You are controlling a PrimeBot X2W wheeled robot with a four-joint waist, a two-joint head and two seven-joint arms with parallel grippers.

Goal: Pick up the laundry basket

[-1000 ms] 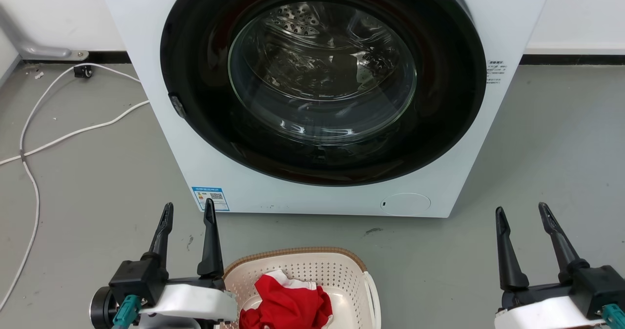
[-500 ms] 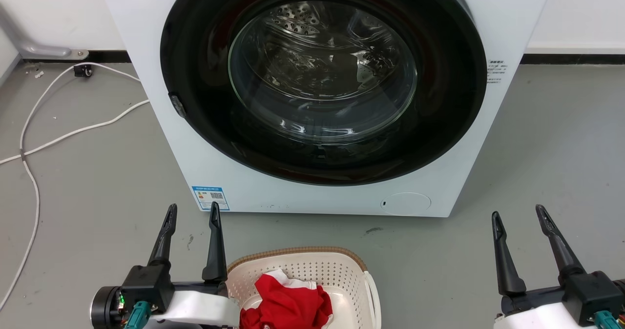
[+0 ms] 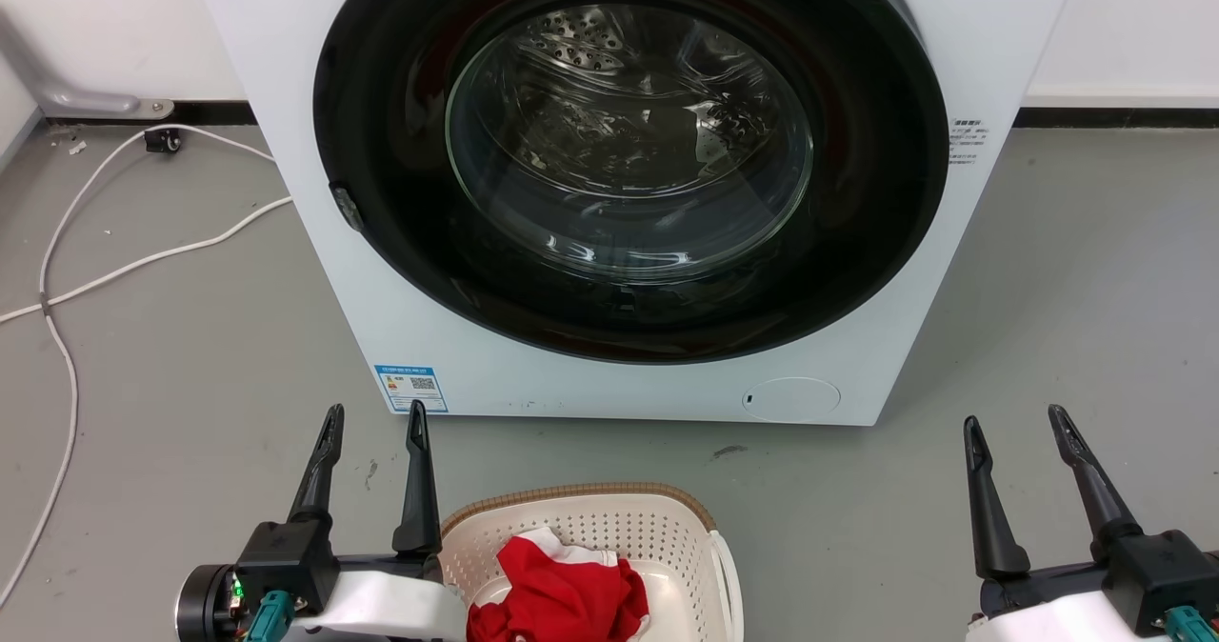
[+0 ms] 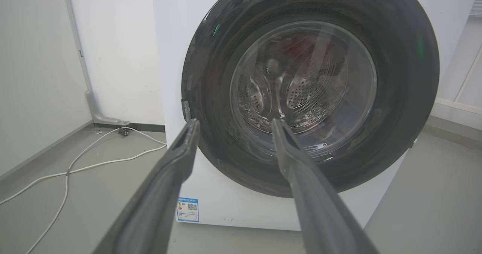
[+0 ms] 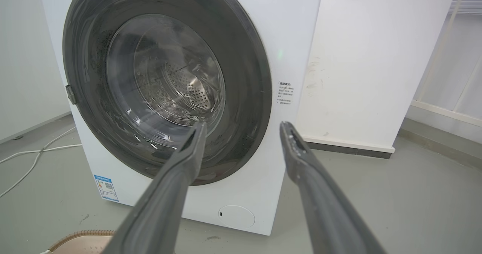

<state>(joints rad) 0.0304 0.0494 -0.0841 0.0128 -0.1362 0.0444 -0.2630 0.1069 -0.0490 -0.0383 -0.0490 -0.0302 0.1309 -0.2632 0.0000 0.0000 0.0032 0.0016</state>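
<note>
The washer point(image 3: 609, 390) carries a blue label point(image 3: 410, 388) with a QR code low on the left of its front; the text on it is too small to read. A block of small dark print point(image 3: 968, 139) on the right of the front is just as illegible. The round glass door point(image 3: 629, 142) is closed, and reflections hide what, if anything, lies in the drum behind it. The basket point(image 3: 581, 491) stands on the grey floor point(image 3: 1067, 290) in front of the washer, at the bottom edge of the head view, and holds a crumpled red cloth point(image 3: 557, 594) with a white edge. The left pincer point(image 3: 374, 410) is just beside the basket's left end, fingers parted and empty, pointing toward the washer; whether its wrist touches the rim cannot be told. The right pincer point(image 3: 1013, 417) is well apart from the basket on its right, also spread and empty. A white cable point(image 3: 143, 261) trails across the floor left of the washer.
</note>
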